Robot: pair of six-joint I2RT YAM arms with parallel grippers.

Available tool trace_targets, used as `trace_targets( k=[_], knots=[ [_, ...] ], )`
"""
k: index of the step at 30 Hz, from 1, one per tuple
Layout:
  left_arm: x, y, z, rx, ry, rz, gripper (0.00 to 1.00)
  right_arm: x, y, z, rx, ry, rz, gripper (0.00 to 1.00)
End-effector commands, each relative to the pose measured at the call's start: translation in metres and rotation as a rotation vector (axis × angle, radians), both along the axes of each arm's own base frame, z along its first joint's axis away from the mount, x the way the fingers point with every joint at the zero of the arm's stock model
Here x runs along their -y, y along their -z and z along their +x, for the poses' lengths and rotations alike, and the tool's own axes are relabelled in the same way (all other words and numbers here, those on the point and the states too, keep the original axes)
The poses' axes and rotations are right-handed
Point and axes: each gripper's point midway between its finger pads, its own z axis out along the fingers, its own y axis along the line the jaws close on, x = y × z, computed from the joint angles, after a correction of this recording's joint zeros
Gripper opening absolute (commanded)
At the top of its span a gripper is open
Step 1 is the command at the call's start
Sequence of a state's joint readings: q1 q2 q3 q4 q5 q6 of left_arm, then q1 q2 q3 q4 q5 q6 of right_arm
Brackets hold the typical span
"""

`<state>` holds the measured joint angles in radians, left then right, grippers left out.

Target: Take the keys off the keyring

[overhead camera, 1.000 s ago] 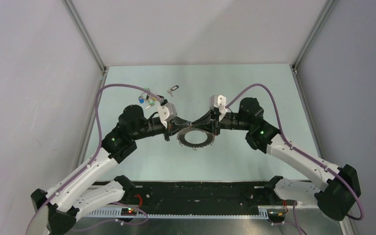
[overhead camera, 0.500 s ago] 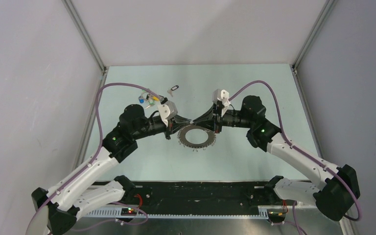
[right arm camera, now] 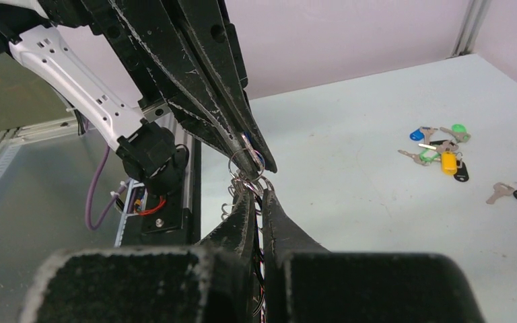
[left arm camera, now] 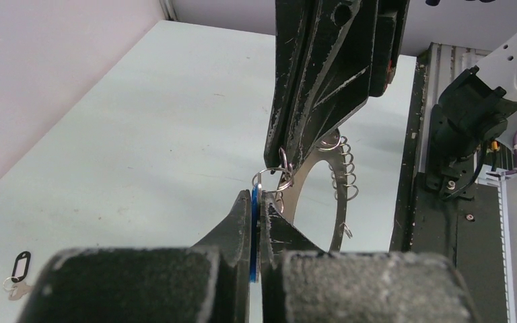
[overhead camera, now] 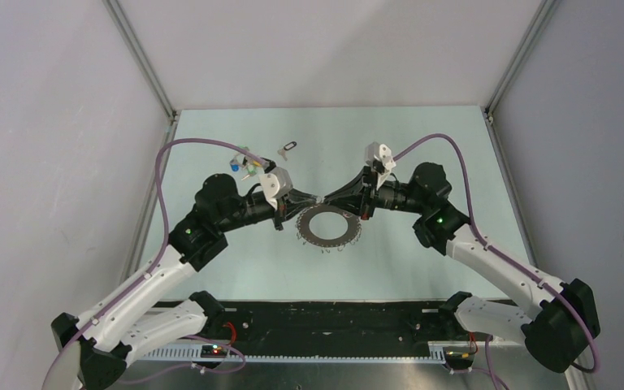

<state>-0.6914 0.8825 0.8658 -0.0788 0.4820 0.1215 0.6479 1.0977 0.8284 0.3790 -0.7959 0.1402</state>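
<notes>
The keyring point(overhead camera: 305, 229) is a flat grey metal hoop fringed with small wire rings and metal pieces; it hangs tilted well above the table at mid-table. My left gripper point(overhead camera: 315, 199) and right gripper point(overhead camera: 327, 199) meet tip to tip at its far rim. In the left wrist view my left gripper point(left arm camera: 257, 195) is shut on a blue-headed key point(left arm camera: 254, 219) whose small split ring point(left arm camera: 269, 176) still links to the hoop point(left arm camera: 297, 195). In the right wrist view my right gripper point(right arm camera: 259, 195) is shut on the hoop's rim among the rings point(right arm camera: 237, 196).
A pile of loose keys with blue, green, yellow and black tags point(overhead camera: 248, 165) lies behind the left arm, also in the right wrist view point(right arm camera: 439, 151). A single key on a black loop point(overhead camera: 287, 149) lies farther back. The black base rail point(overhead camera: 333, 318) runs along the near edge.
My right wrist has swung to the right and farther back, its fingers now slanting more toward the meeting point. The hoop has shifted slightly. The left arm has hardly moved.
</notes>
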Motion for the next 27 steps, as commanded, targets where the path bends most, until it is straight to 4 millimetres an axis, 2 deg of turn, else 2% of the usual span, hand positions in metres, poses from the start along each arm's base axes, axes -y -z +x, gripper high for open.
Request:
trace_targets(
  k=[1, 6, 11, 12, 13, 14, 17, 22, 23, 25, 27],
  knots=[
    [-0.017, -0.022, 0.023, 0.066, -0.137, -0.024, 0.0, 0.011, -0.048, -0.02, 0.047, -0.046, 0.136, 0.0],
    [-0.019, -0.018, 0.026, 0.084, -0.149, -0.006, 0.0, 0.014, -0.061, -0.007, -0.068, 0.027, 0.285, 0.0],
    [-0.021, -0.013, 0.03, 0.111, -0.176, 0.02, 0.0, 0.012, -0.076, 0.007, -0.249, 0.124, 0.524, 0.0],
    [-0.022, -0.012, 0.031, 0.114, -0.183, 0.026, 0.0, 0.015, -0.085, 0.006, -0.249, 0.127, 0.581, 0.0],
    [-0.022, -0.01, 0.031, 0.125, -0.185, 0.037, 0.0, 0.014, -0.081, 0.012, -0.28, 0.168, 0.619, 0.0],
    [-0.022, -0.009, 0.031, 0.134, -0.188, 0.043, 0.0, 0.018, -0.09, 0.01, -0.273, 0.168, 0.675, 0.0],
    [-0.019, -0.004, 0.028, 0.172, -0.186, 0.076, 0.0, 0.016, -0.088, 0.018, -0.308, 0.251, 0.763, 0.0],
    [-0.021, -0.005, 0.028, 0.205, -0.202, 0.088, 0.0, 0.011, -0.073, 0.027, -0.296, 0.33, 0.726, 0.0],
    [-0.022, -0.007, 0.028, 0.211, -0.208, 0.087, 0.0, 0.007, -0.069, 0.024, -0.268, 0.315, 0.688, 0.03],
    [-0.025, -0.012, 0.029, 0.224, -0.218, 0.082, 0.0, 0.003, -0.058, 0.019, -0.169, 0.315, 0.583, 0.17],
    [-0.026, -0.015, 0.029, 0.234, -0.22, 0.081, 0.0, 0.0, -0.045, 0.017, -0.072, 0.319, 0.475, 0.22]
  ],
)
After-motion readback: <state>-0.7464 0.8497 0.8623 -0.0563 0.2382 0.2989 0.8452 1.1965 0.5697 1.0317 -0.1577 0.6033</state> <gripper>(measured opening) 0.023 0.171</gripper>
